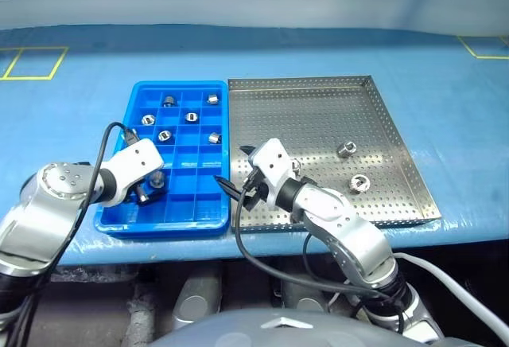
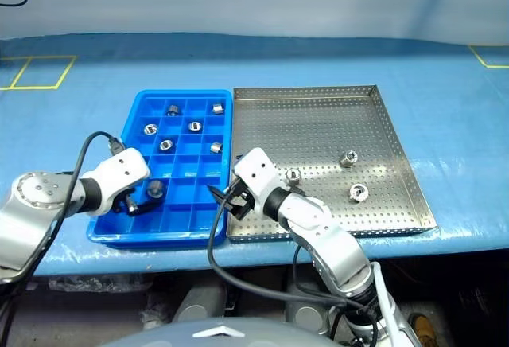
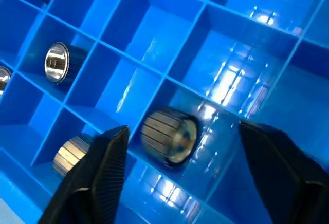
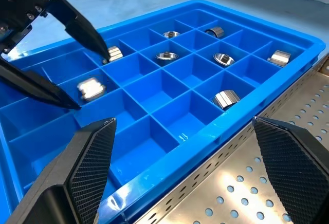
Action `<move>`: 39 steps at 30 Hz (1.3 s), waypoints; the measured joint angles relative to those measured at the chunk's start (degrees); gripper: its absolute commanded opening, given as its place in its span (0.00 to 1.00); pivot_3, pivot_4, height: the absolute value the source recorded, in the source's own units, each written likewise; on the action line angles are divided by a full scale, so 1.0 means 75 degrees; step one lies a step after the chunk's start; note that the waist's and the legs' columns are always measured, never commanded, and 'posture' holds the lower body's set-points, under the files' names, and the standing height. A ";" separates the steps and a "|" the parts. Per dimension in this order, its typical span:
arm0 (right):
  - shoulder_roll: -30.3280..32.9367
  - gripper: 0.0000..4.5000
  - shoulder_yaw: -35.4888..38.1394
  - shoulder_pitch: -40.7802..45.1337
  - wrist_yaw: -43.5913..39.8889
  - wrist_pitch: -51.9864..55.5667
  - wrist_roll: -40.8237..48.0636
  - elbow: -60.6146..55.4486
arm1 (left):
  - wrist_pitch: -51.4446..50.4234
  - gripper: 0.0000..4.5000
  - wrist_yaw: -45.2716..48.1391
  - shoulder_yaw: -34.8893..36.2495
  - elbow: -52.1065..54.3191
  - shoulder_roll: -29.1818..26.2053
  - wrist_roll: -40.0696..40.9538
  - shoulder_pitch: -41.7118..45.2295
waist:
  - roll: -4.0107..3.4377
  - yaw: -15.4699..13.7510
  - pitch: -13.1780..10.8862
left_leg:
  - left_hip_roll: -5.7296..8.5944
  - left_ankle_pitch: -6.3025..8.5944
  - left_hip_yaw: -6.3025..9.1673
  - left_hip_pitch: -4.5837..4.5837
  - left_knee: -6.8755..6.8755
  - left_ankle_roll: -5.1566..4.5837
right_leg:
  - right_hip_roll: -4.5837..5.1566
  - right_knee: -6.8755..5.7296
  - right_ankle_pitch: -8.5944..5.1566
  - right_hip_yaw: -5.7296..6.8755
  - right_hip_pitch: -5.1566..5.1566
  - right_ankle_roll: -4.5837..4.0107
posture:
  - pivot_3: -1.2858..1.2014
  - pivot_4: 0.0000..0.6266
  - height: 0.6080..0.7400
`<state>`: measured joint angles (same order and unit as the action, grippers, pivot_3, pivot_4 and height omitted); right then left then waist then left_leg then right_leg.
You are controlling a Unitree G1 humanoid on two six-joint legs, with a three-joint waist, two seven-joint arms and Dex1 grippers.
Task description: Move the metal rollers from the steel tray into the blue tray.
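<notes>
Three metal rollers (image 2: 348,157) remain in steel tray (image 2: 318,124); one sits in blue tray (image 1: 208,218) between spread left gripper (image 3: 177,157) jaws. Lift straight up; right gripper (image 1: 238,192) spread, beside blue tray.

Both arms are built of silver-grey rounded metal segments with white wrist housings. The left arm (image 1: 56,204) has a round joint cap dotted with small screws; a black cable loops over it into the white wrist block. The right arm (image 1: 350,239) has its own black cable. Each gripper has two black fingers (image 4: 87,162), textured with a fine grid on the inner pads.
</notes>
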<state>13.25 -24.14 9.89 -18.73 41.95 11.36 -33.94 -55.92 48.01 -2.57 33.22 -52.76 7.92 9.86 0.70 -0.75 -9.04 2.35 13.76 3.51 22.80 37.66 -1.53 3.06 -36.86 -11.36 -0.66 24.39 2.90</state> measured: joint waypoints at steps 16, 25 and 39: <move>0.1143 1.00 0.2531 -0.2597 0.0437 0.1110 0.0193 -0.2410 | 0.2592 0.99 0.1648 -0.2040 -0.3848 0.2531 0.0792 0.4800 | 0.0013 0.0301 -0.0002 | 0.0007 0.0006 -0.0019 0.0008 0.0023 -0.0014 | 0.0000 0.0002 0.0029 -0.0008 -0.0018 0.0050 | 0.46 0.24 1.00; 0.0851 1.00 0.2799 -0.3327 0.0981 0.1215 0.0132 -0.2833 | 0.4457 0.99 0.2806 -0.3876 -0.7243 0.4055 -0.0533 0.6051 | 0.0013 0.0762 -0.0002 | 0.0002 0.0018 -0.0052 0.0012 0.0040 -0.0037 | -0.0001 0.0004 0.0039 -0.0037 -0.0010 0.0074 | 0.42 0.24 1.00; 0.0568 1.00 0.2450 -0.3352 0.1432 0.1140 0.0020 -0.2836 | 0.5587 0.99 0.2727 -0.4228 -0.9551 0.5173 -0.1762 0.6150 | 0.0013 0.1093 -0.0003 | 0.0001 0.0028 -0.0063 0.0023 0.0052 -0.0053 | 0.0001 0.0006 0.0046 -0.0050 0.0001 0.0091 | 0.41 0.24 1.00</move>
<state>17.50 -5.77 -15.25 -8.00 50.50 11.51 -55.21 -14.01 68.47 -34.28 -38.41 -13.97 -5.29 55.99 0.80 7.45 -9.06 2.36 13.97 3.04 22.97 38.05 -1.93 3.07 -36.82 -11.01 -1.04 24.40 3.58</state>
